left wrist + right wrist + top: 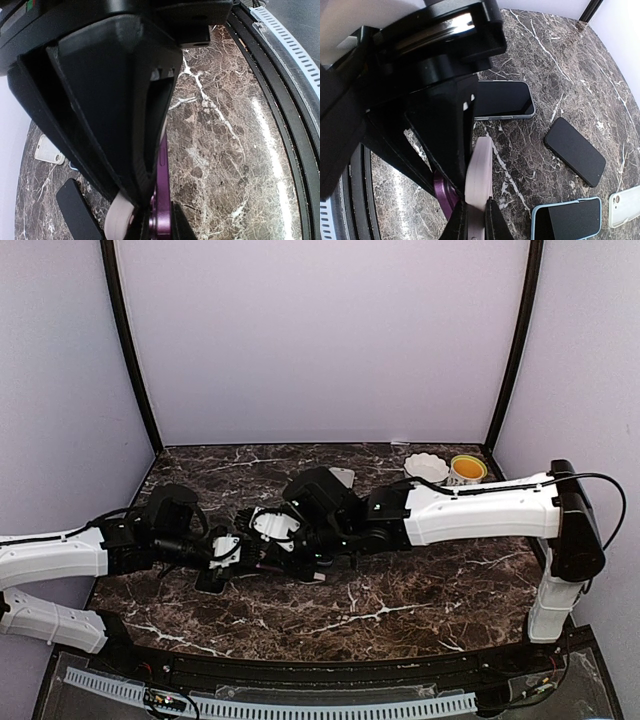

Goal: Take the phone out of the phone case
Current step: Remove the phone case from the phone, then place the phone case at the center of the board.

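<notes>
Both arms are in tight over the left-middle of the counter (420,590), nose to nose, and this looks like a tug-of-war setup. The left end effector (161,222) is clenched on the thin purple phone (162,190), pinching it across its flat faces. The right end effector (474,220) is clamped hard on the pale case (479,172), taking that rounded shell from the opposite side. The logic, as I read it, is that one arm anchors the handset and the other owns the shell, so a pull apart can split them.

The phone is up off the marble, sandwiched between the two sets of fingers and standing on its edge rather than lying flat. From the right wrist a purple corner pokes out to the left of the case, so the pair look partly parted. Whether the phone is fully free I can't tell, because the fingers hide the join.

Its long axis appears to run along the left arm's fingers, roughly in line with both arms across the counter. Which end leads, I can't make out.

A black phone (575,157), a blue-rimmed phone (567,220) and a dark-screened phone (502,99) lie flat, well apart from the action.
</notes>
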You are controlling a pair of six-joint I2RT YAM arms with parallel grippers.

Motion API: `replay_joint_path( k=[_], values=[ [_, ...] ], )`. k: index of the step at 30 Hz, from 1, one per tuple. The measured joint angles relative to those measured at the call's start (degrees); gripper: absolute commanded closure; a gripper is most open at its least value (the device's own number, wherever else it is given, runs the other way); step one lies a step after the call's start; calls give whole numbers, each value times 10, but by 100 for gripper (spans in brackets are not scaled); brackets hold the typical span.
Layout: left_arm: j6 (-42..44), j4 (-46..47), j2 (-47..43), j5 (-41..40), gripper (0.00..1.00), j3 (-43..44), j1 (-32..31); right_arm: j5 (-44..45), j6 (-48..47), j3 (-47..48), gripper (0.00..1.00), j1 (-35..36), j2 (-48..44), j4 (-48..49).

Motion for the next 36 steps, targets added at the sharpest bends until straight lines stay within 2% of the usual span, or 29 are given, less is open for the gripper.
replay_joint_path(
  k=[16,26,36],
  values=[
    [13,30,-21,-9,100,-9,-4,4,33,-48,100,-18,-36,55],
    [15,32,-22,-14,100,-10,-3,17,60,-74,100,-35,-54,55],
    [22,39,-35,-41,100,-10,-3,49,86,-131,100,-57,-85,14]
  ],
)
